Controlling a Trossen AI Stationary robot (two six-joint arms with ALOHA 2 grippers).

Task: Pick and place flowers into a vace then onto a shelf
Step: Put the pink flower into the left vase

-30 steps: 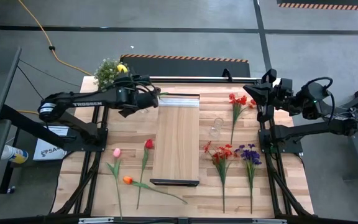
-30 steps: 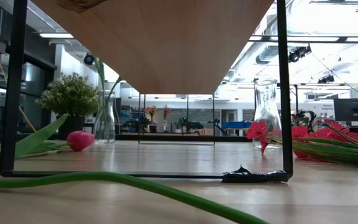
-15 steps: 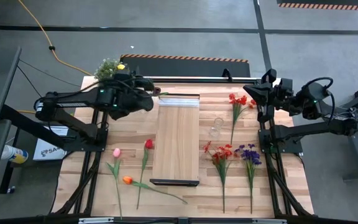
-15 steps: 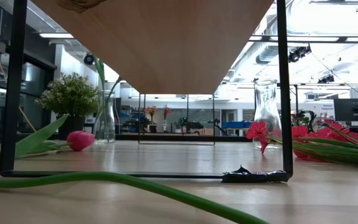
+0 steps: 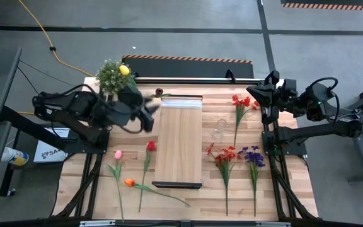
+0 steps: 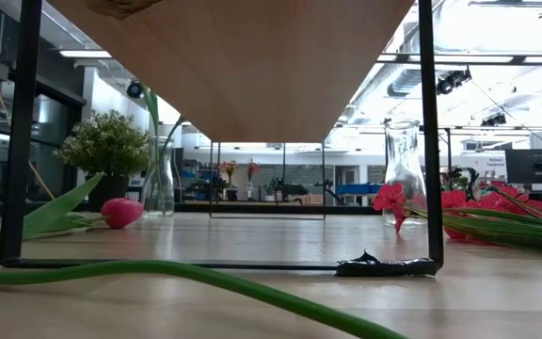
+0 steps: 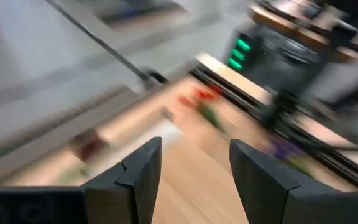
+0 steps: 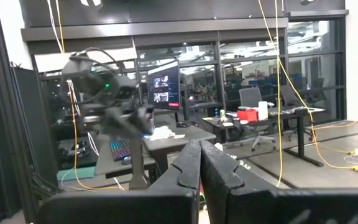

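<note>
The light wood shelf (image 5: 180, 135) stands on a black frame in the middle of the table. My left gripper (image 5: 150, 118) hovers open by its left edge, holding nothing; its fingers (image 7: 143, 171) frame the blurred shelf. A yellow tulip (image 5: 124, 70) stands in a glass vase (image 6: 160, 179) at the far left. Pink (image 5: 118, 154), red (image 5: 150, 146) and orange (image 5: 129, 183) tulips lie on the left. Red sprays (image 5: 224, 154) and a purple cluster (image 5: 253, 156) lie on the right. My right gripper (image 8: 197, 165) waits shut at the far right corner.
A bushy potted plant (image 5: 110, 74) sits at the far left corner beside the vase. A second, empty glass vase (image 5: 219, 129) stands right of the shelf. Another red spray (image 5: 240, 101) lies far right. A small dark red bloom (image 5: 158, 93) leans from the left vase toward the shelf's far end.
My left gripper has drawn back from the far edge near the vase and moved toward the near edge, ending beside the shelf's left side. Its wrist view is blurred by the motion. The yellow tulip has stayed in the vase. The right arm has kept still.
</note>
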